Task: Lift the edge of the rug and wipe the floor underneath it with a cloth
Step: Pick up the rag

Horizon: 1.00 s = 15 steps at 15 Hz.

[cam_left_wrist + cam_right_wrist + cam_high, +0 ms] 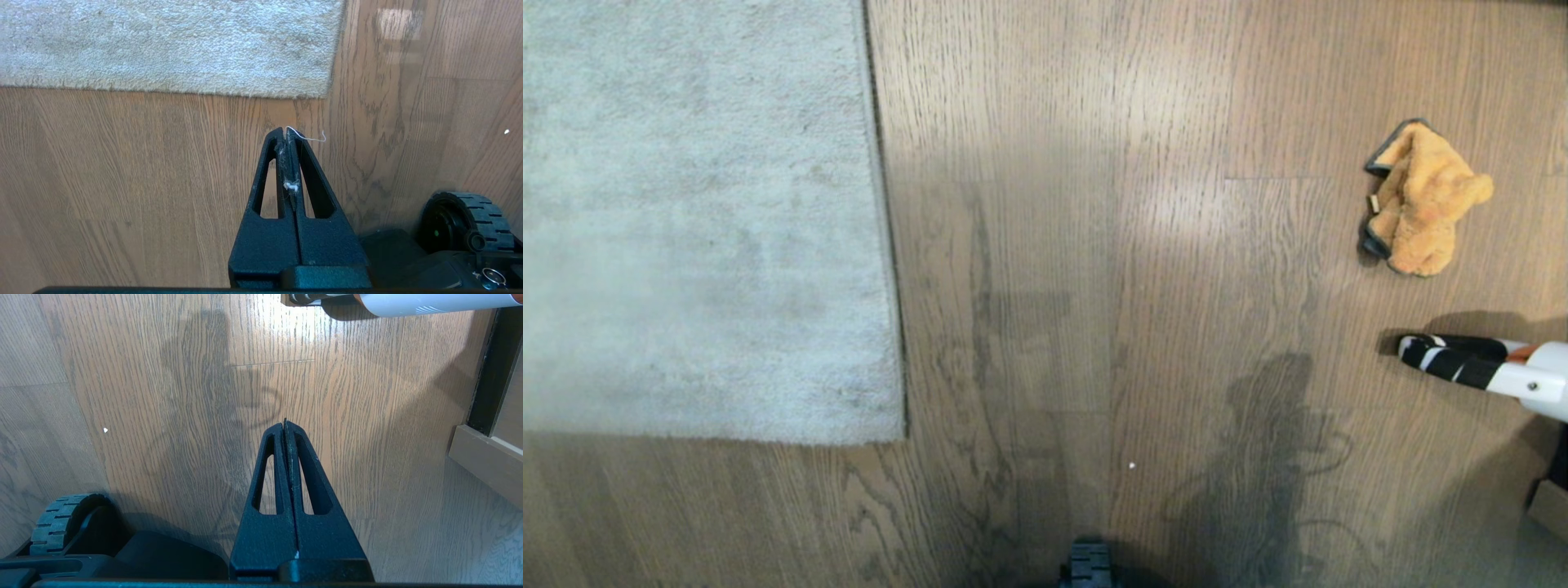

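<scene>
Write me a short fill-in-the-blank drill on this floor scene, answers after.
1. The rug lies ____ on the floor, no edge lifted.
2. The cloth sits crumpled on the bare ____, apart from the rug.
3. The left pincer is ____, holding nothing.
4. Nearest the left pincer is the rug's ____.

Missing words: flat; floor; shut; corner

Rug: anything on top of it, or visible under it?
Nothing lies on the rug in view. It sits flat on the floor, edges down, so what is beneath it is covered.

Wood floor [1094, 245] carries grey rug [686, 220], orange cloth [1421, 204].
</scene>
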Motion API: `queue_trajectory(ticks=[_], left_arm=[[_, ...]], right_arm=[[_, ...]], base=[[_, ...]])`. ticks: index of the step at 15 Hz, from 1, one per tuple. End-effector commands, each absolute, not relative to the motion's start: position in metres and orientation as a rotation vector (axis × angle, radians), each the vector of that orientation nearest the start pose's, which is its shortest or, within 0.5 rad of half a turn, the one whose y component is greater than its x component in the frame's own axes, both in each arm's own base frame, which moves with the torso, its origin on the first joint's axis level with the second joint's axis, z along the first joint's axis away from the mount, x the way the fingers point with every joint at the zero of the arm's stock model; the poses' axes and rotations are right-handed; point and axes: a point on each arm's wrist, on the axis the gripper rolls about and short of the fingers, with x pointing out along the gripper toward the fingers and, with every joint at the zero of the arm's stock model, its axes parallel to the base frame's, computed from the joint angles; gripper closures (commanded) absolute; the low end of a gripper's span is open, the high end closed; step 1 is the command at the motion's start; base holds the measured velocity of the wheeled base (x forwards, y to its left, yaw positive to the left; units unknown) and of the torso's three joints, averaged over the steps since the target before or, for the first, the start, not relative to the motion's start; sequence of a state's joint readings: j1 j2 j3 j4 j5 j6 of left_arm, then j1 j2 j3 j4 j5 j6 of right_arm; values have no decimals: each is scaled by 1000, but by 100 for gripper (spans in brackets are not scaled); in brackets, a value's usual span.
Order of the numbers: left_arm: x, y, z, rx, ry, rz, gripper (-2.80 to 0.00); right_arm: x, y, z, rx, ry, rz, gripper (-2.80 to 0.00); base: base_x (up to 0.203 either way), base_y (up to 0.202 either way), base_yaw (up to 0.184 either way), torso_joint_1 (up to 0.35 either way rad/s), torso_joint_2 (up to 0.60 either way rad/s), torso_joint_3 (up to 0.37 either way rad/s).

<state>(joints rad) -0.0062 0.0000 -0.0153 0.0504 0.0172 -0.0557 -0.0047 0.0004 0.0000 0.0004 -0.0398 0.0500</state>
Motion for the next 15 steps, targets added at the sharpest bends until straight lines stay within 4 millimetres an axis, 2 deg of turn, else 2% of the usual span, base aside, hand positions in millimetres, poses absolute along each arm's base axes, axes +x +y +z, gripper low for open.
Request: queue_trajectory(ticks=[1, 11, 15], left_arm=[[-24, 1, 75, -56, 35, 13, 0], [-24, 1, 75, -58, 35, 13, 0], [-24, 1, 75, -58, 35, 13, 0]], right_arm=[[-23, -1, 75, 51, 0, -44, 0], [-23, -1, 75, -6, 6, -40, 0], [-23, 0, 75, -110, 7, 9, 0]], base=[[0, 0, 0, 0, 0, 0], [0, 0, 0, 0, 0, 0], [0, 0, 0, 0, 0, 0]])
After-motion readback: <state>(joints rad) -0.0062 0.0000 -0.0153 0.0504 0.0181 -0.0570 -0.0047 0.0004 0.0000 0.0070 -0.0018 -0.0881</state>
